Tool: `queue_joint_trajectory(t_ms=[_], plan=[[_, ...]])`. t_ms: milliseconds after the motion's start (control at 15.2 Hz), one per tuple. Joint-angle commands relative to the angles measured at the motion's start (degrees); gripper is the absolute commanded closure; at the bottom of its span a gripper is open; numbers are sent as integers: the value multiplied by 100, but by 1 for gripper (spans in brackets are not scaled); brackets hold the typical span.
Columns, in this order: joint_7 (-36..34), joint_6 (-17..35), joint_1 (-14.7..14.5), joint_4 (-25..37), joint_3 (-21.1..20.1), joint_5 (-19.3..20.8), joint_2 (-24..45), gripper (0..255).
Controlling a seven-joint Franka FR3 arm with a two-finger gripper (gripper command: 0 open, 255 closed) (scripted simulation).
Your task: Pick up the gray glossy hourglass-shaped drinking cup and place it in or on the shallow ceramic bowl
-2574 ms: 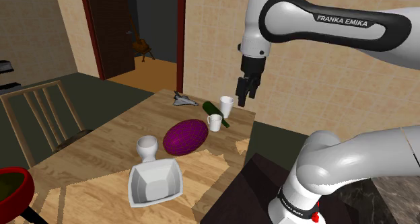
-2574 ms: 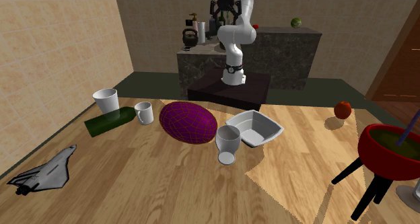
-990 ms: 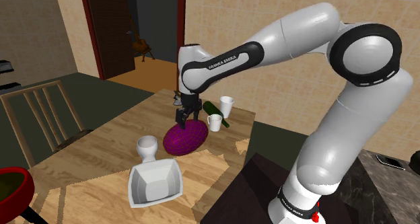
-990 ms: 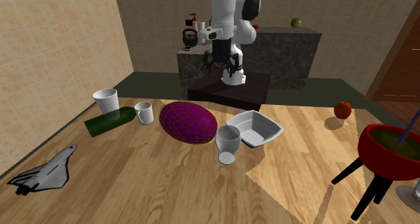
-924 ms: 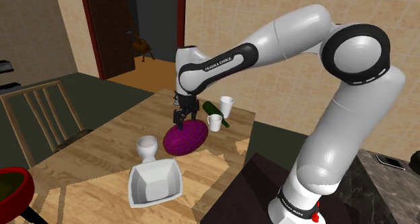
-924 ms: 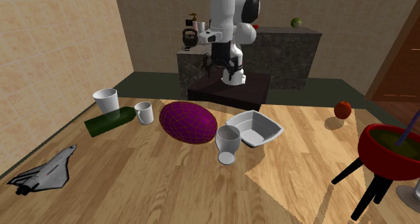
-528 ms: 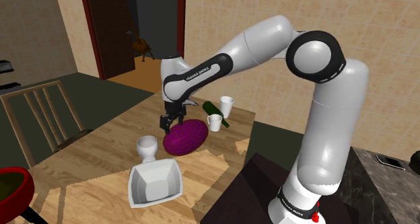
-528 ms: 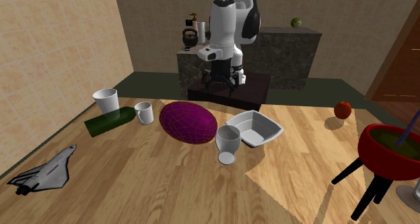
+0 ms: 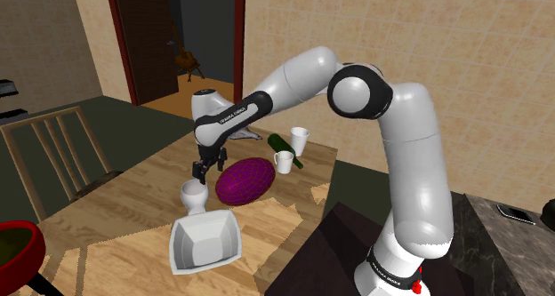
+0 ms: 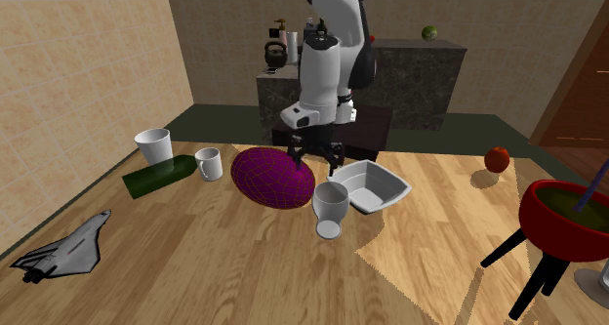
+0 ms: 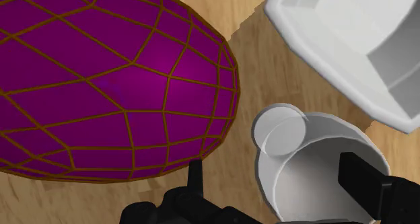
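The hourglass-shaped cup is pale grey and stands upright on the wooden table, between a purple netted oval and the shallow white square bowl. My gripper hangs open just above the cup. In the second exterior view the gripper sits over the cup, with the bowl beside it. In the wrist view the fingers stand apart, one over the cup's mouth and one outside the cup, without touching it; the bowl and the purple oval lie beyond.
A green bottle, a white cup and a mug are past the purple oval. A toy shuttle, an apple and a red bowl on legs are further off. A wooden chair stands by the table.
The arm has swung from above the purple oval down toward the shoulder view's left, bringing the open gripper over the hourglass cup. Nothing on the table has moved.
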State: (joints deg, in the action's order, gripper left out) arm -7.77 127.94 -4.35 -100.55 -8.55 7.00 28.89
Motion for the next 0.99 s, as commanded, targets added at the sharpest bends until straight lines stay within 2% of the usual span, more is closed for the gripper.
queue_joint_trajectory(t_ms=[0,132,594,924], plan=[[-55,-26,-92,485,21,71,446,0],[-64,-78,-152,919,45,114,817,0],[-95,283,-171,884,89,168,1144,0],[-98,311,-173,884,93,172,1172,0]])
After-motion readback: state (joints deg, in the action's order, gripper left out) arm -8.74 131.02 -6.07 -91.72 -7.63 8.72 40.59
